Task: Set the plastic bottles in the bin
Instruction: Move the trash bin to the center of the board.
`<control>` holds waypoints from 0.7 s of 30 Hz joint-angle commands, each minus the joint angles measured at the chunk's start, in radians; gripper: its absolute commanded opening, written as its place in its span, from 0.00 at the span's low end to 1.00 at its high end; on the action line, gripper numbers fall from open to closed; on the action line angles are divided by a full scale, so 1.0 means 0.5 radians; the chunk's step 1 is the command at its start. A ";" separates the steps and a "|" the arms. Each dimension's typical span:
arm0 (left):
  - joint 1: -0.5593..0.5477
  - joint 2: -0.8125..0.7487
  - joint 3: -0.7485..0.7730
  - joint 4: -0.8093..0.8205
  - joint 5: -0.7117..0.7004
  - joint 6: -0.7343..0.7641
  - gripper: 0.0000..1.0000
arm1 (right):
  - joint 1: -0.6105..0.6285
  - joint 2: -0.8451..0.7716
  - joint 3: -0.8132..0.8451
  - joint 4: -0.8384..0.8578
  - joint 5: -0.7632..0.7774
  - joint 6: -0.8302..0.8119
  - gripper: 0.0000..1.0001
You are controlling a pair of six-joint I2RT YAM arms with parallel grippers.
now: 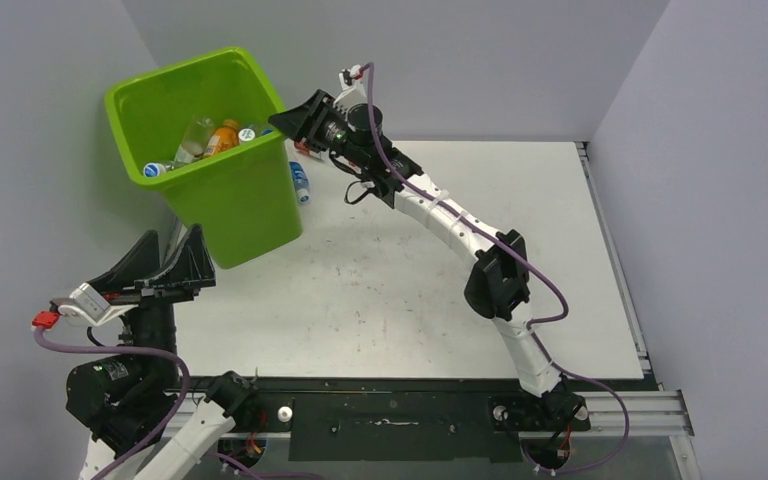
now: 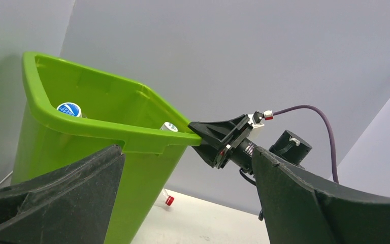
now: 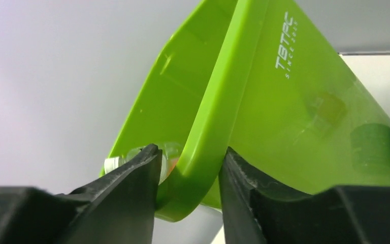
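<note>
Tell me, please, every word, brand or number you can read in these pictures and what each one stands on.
"TBTPC": white letters on the outer wall of the bin.
"SINCE" and a year: smaller line beneath; digits too small to be sure.
Blue-and-white bottle cap in the bin: print too blurred to read.
Blue label of the bottle beside the bin: too small to read.

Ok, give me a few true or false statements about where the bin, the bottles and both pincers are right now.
1. The right pincer straddles the rim of the bin. True.
2. The left pincer holds a bottle. False: it is open and empty.
3. The bin has nothing in it. False: bottles lie inside, an orange bottle among them.
4. A blue-labelled bottle lies on the table beside the bin. True.
</note>
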 commanded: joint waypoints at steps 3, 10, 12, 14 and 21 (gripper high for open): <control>-0.006 -0.026 -0.003 -0.008 0.039 -0.015 0.96 | 0.016 -0.192 -0.161 0.281 -0.069 0.127 0.17; -0.006 -0.002 0.008 0.032 0.023 0.035 0.96 | 0.010 -0.308 -0.212 0.212 -0.023 0.021 0.05; -0.006 0.014 0.022 0.050 0.005 0.075 0.96 | 0.004 -0.342 -0.210 0.186 -0.010 0.014 0.05; -0.006 0.045 0.050 0.061 -0.046 0.142 0.96 | -0.001 -0.350 -0.167 0.127 -0.002 0.005 0.05; -0.007 0.381 0.440 -0.245 -0.632 0.326 0.96 | -0.016 -0.450 -0.191 0.025 0.014 0.018 0.05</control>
